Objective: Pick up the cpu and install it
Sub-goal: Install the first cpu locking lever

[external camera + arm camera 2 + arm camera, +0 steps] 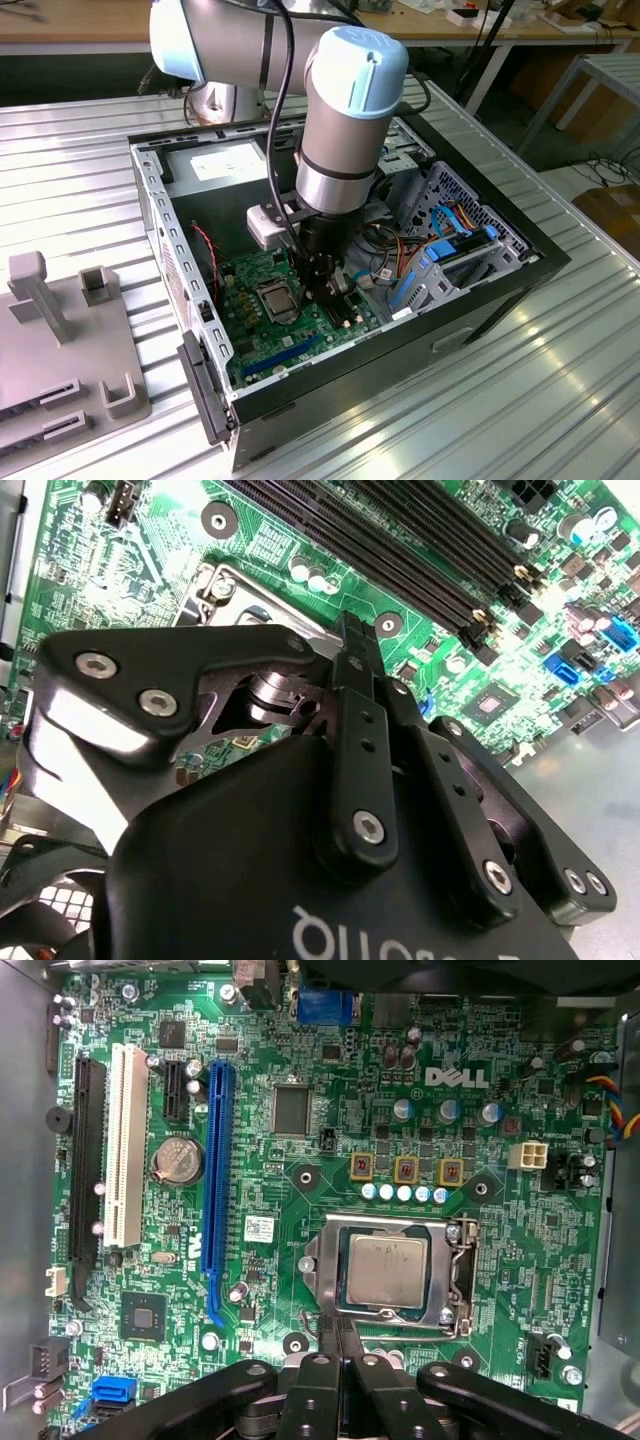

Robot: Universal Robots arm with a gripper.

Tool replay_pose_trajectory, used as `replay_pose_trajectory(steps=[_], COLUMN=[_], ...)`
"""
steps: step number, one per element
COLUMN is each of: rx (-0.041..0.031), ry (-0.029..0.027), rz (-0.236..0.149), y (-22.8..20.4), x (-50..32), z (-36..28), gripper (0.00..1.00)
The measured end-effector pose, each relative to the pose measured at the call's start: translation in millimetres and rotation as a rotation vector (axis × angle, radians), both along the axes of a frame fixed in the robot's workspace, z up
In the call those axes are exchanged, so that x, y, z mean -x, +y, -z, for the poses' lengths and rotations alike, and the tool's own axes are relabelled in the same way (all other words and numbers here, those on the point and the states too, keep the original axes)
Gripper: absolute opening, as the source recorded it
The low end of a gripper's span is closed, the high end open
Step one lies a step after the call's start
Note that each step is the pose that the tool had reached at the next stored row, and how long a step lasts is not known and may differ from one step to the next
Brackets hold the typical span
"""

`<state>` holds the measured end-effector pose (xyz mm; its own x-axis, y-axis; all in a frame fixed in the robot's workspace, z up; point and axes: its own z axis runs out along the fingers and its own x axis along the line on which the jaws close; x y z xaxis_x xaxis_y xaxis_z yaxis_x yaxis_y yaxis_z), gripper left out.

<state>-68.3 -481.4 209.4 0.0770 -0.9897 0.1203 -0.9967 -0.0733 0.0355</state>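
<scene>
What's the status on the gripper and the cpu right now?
Gripper shut, empty, low over the motherboard. Cpu sits in its socket, just off the fingertips. Nothing between them.

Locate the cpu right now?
The cpu sits in the silver-framed socket on the green motherboard in the first wrist view, beside the blue slot, with the shut claw at the socket's edge.
</scene>
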Motion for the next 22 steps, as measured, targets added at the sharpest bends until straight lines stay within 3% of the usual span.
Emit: replay_pose_trajectory(steps=[22], rx=[-0.0005], ry=[-0.0003], rz=[-0.079], y=[0.0], x=[-4.5], z=[12.0], gripper=[0.11])
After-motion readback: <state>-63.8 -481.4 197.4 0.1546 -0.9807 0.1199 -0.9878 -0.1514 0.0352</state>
